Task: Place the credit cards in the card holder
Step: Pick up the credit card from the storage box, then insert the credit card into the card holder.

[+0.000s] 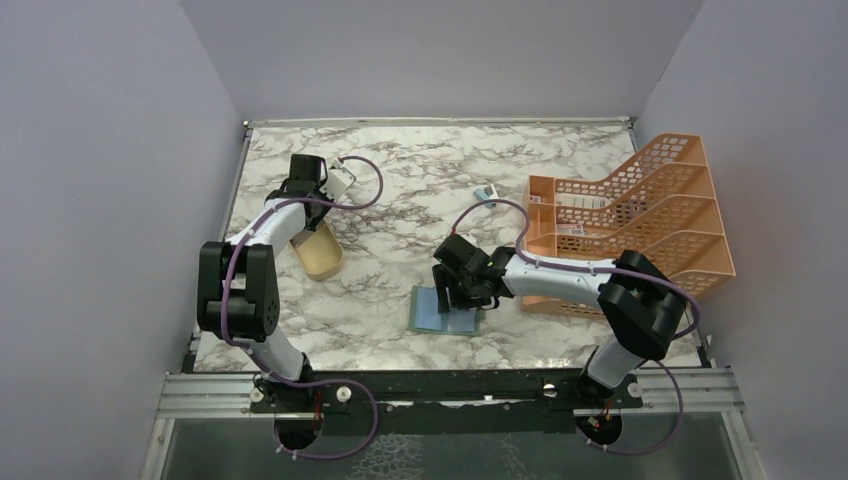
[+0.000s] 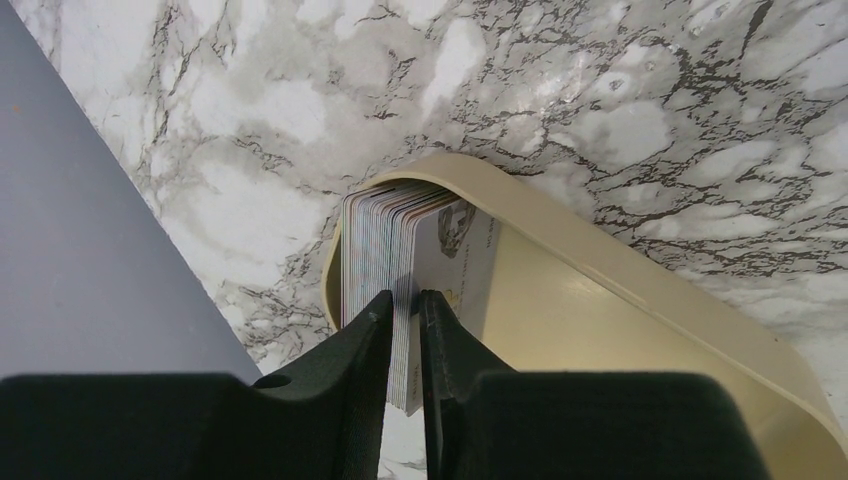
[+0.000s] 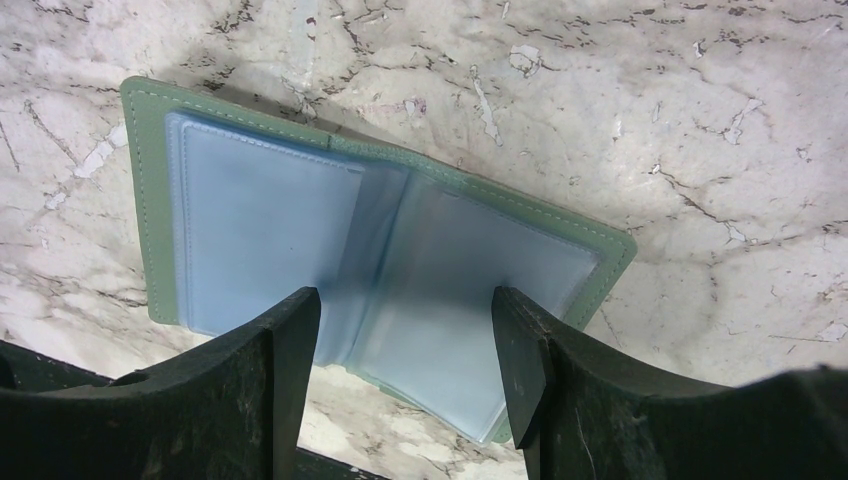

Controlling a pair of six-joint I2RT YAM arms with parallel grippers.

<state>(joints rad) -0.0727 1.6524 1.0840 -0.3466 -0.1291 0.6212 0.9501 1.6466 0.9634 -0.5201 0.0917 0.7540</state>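
Note:
The credit cards (image 2: 380, 245) stand on edge as a thick stack at one end of the tan oval dish (image 2: 600, 340). My left gripper (image 2: 405, 312) is shut on a few cards from the right side of the stack; one pale card with a printed picture faces the dish's inside. In the top view the left gripper (image 1: 308, 220) reaches down into the dish (image 1: 324, 260) and hides the cards. The card holder (image 3: 300, 225), green with pale blue pockets, lies open and flat on the marble. My right gripper (image 3: 405, 335) is open and empty just above it, as the top view (image 1: 458, 297) also shows, over the holder (image 1: 428, 312).
An orange mesh file rack (image 1: 640, 215) stands at the right side of the table. A small blue-and-white gadget (image 1: 485, 193) lies near its far left corner. Grey walls close the table on the left, back and right.

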